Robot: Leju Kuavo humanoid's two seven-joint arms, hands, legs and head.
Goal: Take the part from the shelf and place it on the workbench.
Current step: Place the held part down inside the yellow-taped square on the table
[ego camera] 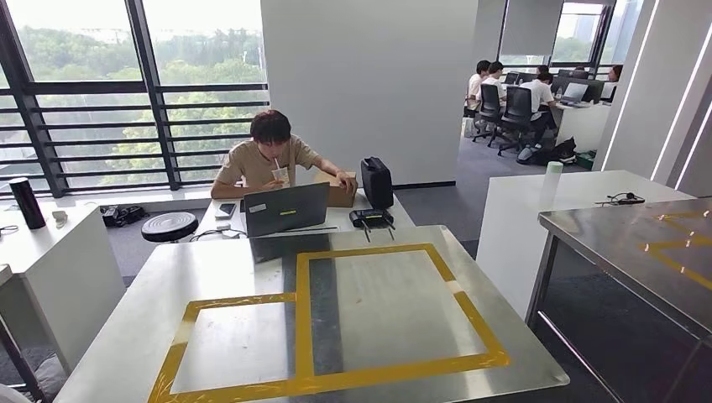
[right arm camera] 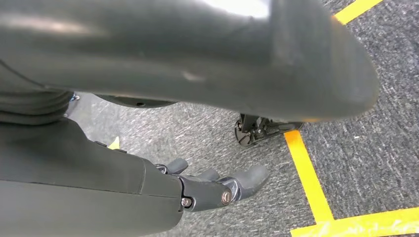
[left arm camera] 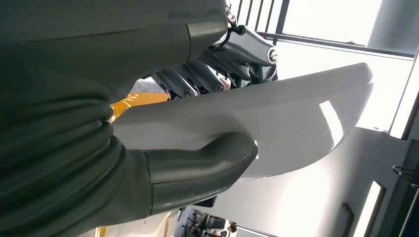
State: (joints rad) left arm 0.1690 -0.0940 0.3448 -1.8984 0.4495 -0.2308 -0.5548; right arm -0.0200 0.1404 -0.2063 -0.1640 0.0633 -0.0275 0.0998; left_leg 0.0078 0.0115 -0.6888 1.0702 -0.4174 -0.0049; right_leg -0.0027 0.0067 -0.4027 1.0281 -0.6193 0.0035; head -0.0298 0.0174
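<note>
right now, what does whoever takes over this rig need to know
Left hand: grips the pale grey part, thumb on one face, fingers on the other.
Right hand: holds nothing, hangs over grey carpet with yellow floor tape.
Workbench: straight ahead, steel top with yellow-taped squares, nothing set in them.
Done: part is in hand.
Left: bring the part over the workbench, set it down and release.

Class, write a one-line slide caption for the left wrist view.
Left hand grips a curved grey part between thumb and fingers.
</note>
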